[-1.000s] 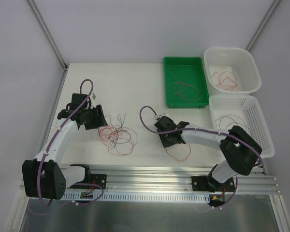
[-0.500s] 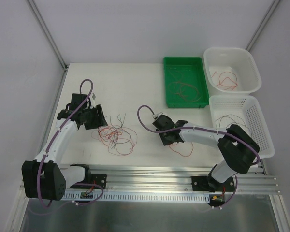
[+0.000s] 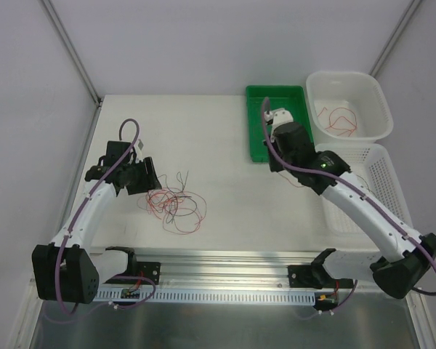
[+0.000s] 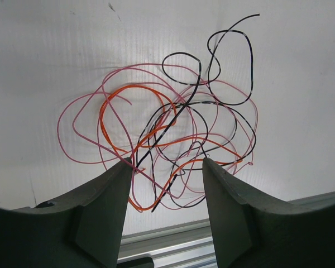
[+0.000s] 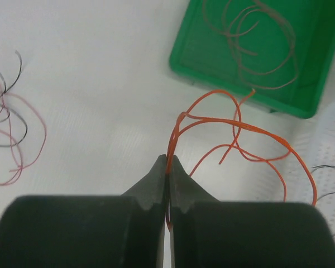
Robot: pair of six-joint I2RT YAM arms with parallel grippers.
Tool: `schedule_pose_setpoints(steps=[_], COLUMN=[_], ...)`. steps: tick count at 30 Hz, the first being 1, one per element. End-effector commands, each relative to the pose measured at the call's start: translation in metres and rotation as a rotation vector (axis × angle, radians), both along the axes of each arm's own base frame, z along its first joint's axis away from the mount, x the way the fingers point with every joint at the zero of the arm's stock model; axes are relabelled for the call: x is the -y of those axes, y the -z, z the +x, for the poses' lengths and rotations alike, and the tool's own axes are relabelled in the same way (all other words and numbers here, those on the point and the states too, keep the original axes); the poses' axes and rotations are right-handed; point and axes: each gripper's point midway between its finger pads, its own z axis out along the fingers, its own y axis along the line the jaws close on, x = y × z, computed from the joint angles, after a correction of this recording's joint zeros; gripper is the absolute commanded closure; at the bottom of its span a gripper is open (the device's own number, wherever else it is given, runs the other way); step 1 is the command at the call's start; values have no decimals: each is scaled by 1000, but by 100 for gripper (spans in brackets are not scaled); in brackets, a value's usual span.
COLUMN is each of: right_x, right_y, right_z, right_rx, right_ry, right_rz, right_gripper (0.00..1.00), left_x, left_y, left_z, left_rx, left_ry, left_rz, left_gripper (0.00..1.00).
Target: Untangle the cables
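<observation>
Right claw [image 5: 168, 169] is now pinched shut on a single orange cable [image 5: 251, 131], gripping it at one point while its loops hang free just beyond the tips. A second ago this claw was low over the table with its jaws parted above that loop. Since then it has closed and swung up and away, so the strand is off the table and clear of everything else. Ahead of the tips and to their right lies the green tray [image 5: 196, 50], which already holds a few thin curled cables. At the far right of the claw is the edge of a white perforated basket [image 5: 330, 146] with dark strands in it. This looks like the carry stage: one cable is separated and, judging by the heading, bound for the white bin beyond the tray, though the drop is not yet made. Well off to the claw's left, the remaining tangle [image 4: 173, 128] of pink, orange and black cables sits where it was. The left claw [image 4: 167, 163] hovers directly over it, jaws parted and holding nothing, unchanged over the last second. Most of the untangling is therefore still ahead.
</observation>
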Motion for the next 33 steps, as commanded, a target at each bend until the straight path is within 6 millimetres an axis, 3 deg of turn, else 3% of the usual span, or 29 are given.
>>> schedule_pose_setpoints(steps=[1, 3, 6, 7, 8, 10, 12, 13, 14, 16, 19, 20, 23, 24, 26, 27, 30, 31, 33], right_x=[42, 66, 100, 105, 129, 142, 179, 178, 194, 209, 238, 251, 273, 276, 277, 275, 260, 253, 242], right_y=[-43, -69, -92, -95, -103, -110, -115, -114, -112, -107, -87, -72, -44, -42, -33, -36, -34, -53, -66], right_z=[15, 36, 73, 83, 98, 127, 155, 165, 175, 194, 231, 248, 279, 284, 288, 289, 281, 274, 262], right_rx=[92, 146, 204, 206, 231, 248, 273, 275, 278, 275, 253, 234, 195, 188, 149, 153, 140, 177, 196], right_ry=[74, 151, 270, 280, 348, 392, 486, 483, 517, 548, 615, 638, 672, 675, 660, 648, 599, 576, 546], right_rz=[-72, -65, -22, 5, 28, 75, 85, 90, 89, 93, 87, 74, 63, 67, 75, 81, 128, 160, 178], right_gripper=[99, 99, 99, 99, 99, 99, 99, 99, 99, 99, 99, 99, 82, 65, 49, 39, 24, 19, 7], left_x=[3, 2, 3, 3, 4, 5, 6, 6, 6, 7, 6, 7, 7, 7, 6, 6, 7, 8, 9], left_y=[-7, -7, -7, -6, -6, -5, -5, -5, -4, -3, -1, 1, 1, 2, 2, 3, 1, 1, -1], left_z=[2, 2, 1, 1, 1, 0, 0, 0, 0, 0, 0, 0, 0, 0, 0, 0, 0, 0, 0], left_rx=[38, 42, 40, 37, 38, 33, 32, 31, 30, 24, 15, 9, 6, 3, 4, 1, 6, 6, 10], left_ry=[14, 13, 16, 17, 17, 21, 22, 23, 24, 27, 25, 28, 28, 27, 28, 28, 31, 31, 33], left_rz=[-4, -3, -6, -7, -11, -13, -18, -19, -20, -25, -23, -23, -23, -23, -19, -19, -25, -28, -32], left_gripper=[46, 46, 46, 46, 46, 46, 46, 46, 46, 46, 46, 46, 46, 46, 46, 46, 46, 46, 46])
